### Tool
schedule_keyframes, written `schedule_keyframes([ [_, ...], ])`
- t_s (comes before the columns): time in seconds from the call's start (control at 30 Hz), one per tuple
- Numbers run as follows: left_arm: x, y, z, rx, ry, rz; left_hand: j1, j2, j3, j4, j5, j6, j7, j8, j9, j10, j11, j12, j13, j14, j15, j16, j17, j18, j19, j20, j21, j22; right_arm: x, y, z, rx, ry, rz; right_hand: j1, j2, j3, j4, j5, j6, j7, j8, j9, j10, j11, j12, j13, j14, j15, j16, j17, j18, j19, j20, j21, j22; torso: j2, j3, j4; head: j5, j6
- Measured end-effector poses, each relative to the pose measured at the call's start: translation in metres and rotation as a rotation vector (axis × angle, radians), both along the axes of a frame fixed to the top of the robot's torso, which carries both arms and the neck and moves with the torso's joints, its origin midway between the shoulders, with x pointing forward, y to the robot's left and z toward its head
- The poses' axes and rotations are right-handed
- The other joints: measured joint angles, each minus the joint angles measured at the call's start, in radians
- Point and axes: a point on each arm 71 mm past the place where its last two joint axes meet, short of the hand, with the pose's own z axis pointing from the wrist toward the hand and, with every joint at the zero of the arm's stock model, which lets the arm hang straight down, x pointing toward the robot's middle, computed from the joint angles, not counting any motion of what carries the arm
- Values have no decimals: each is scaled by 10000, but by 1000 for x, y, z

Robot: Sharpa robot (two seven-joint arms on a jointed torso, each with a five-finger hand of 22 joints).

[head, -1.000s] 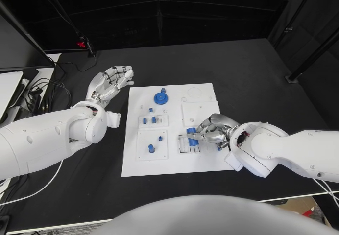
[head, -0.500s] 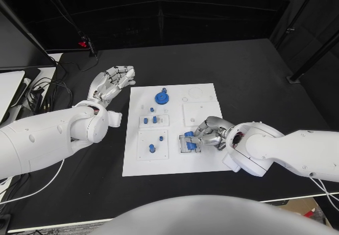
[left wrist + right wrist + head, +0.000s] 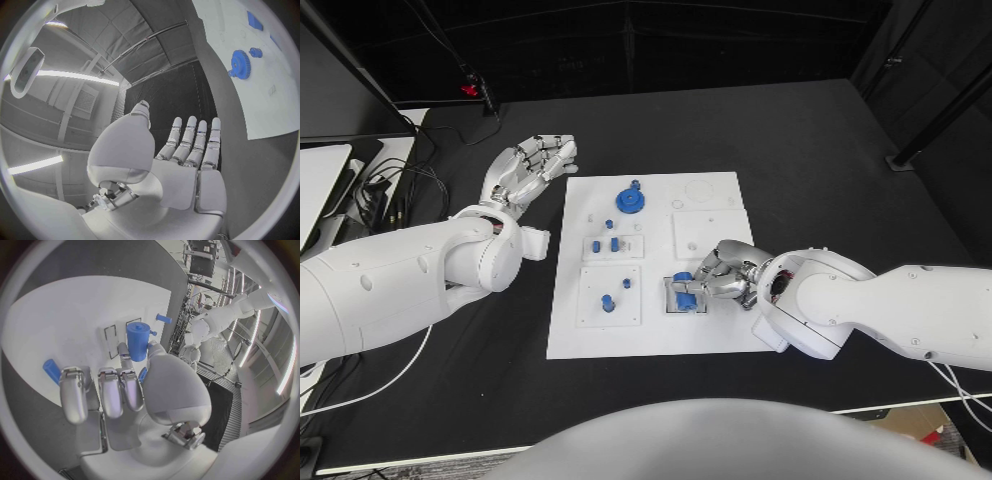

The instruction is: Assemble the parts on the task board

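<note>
Nearest you, your right hand (image 3: pixel 727 275) sits low over the near right part of the white board (image 3: pixel 610 335), its fingers curled down around a small blue piece (image 3: pixel 684 288) at a square fixture (image 3: pixel 684 297) there; from the head view you can tell the fingers touch the piece, and the right wrist view shows a blue cylinder (image 3: pixel 137 341) just past the fingertips, but whether it is truly grasped you cannot tell. To the left on the board, another fixture carries two small blue pieces (image 3: pixel 607 303). Further out, a smaller fixture holds a pair of short blue pegs (image 3: pixel 606 244), and beyond them a blue gear (image 3: pixel 632 201) lies near the board's far edge. Your left hand (image 3: pixel 528 171) hovers above the black tabletop (image 3: pixel 776 140) just off the board's far left corner, released, fingers straight and apart, holding nothing. No brand, label or writing can be read on the board or the pieces.
</note>
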Motion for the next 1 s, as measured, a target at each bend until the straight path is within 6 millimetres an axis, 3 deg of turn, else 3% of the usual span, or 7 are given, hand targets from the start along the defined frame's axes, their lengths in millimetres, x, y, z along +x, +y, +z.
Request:
schedule_keyframes([
  [0.23,0,0,0,-1,1,-3,0,0,0,0,42,0,0,0,0,0,0,42,0,0,0,0,0,0,0,0,0,1,1,0,-1,-91,68,44,-105,1,-293,-39,-477,214,-242,-78,40,22,23,0,0,0,0,0,-1,1,0,0,0,1,-1,-8,-1,0,0],
  [0.7,0,1,0,2,2,6,3,-3,0,0,42,0,0,0,0,0,0,42,1,0,0,0,-12,0,0,0,0,-12,2,2,-1,-319,-35,269,-148,-42,-401,-11,-630,220,-248,-126,72,22,23,0,0,0,0,0,-2,0,0,0,0,0,-12,-4,-8,34,0],
  [1.0,0,1,0,1,7,5,3,-3,0,0,42,0,0,0,0,0,0,42,-8,0,0,-1,-20,1,0,0,0,-12,3,3,-1,-413,-102,334,-564,-91,-953,13,-1409,275,-302,-191,131,21,22,0,0,0,0,0,-2,0,0,0,0,0,-9,-5,-12,35,0],
])
